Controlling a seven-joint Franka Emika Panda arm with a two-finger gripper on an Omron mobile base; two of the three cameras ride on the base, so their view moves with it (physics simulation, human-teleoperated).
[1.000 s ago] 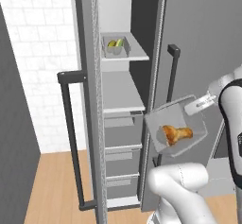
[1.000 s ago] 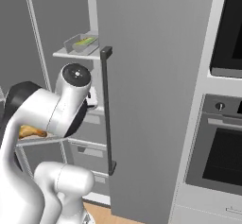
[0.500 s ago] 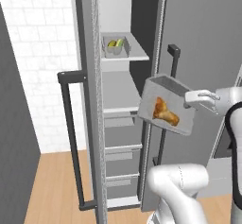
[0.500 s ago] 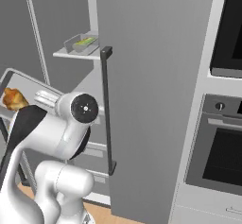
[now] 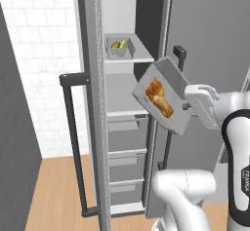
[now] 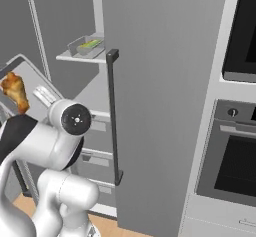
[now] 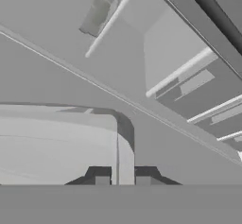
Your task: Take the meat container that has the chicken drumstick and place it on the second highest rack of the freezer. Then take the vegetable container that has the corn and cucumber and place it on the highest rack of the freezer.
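The meat container (image 5: 172,79), a grey tray, hangs steeply tilted in front of the open freezer (image 5: 122,25), its open side facing left. The golden-brown chicken drumstick (image 5: 158,97) lies inside it. My gripper (image 5: 188,106) is shut on the tray's right rim. From the right, the tray (image 6: 31,78) and drumstick (image 6: 15,92) show at the left edge. In the hand view my gripper (image 7: 122,180) pinches the tray's wall (image 7: 119,142). The vegetable container (image 5: 119,48) with the corn and cucumber stands on the highest rack (image 5: 128,59). The second rack (image 5: 124,98) below it is bare.
The freezer door (image 5: 88,103) stands open to the left, its dark bar handle (image 5: 73,142) facing out. Grey drawers (image 5: 127,152) sit under the shelves. A neighbouring door's bar handle (image 6: 112,116) is just right of the opening, and an oven (image 6: 235,156) stands further right.
The arm has lifted the meat container up and a little left toward the shelves. The tray has tipped from nearly flat to steeply on edge.
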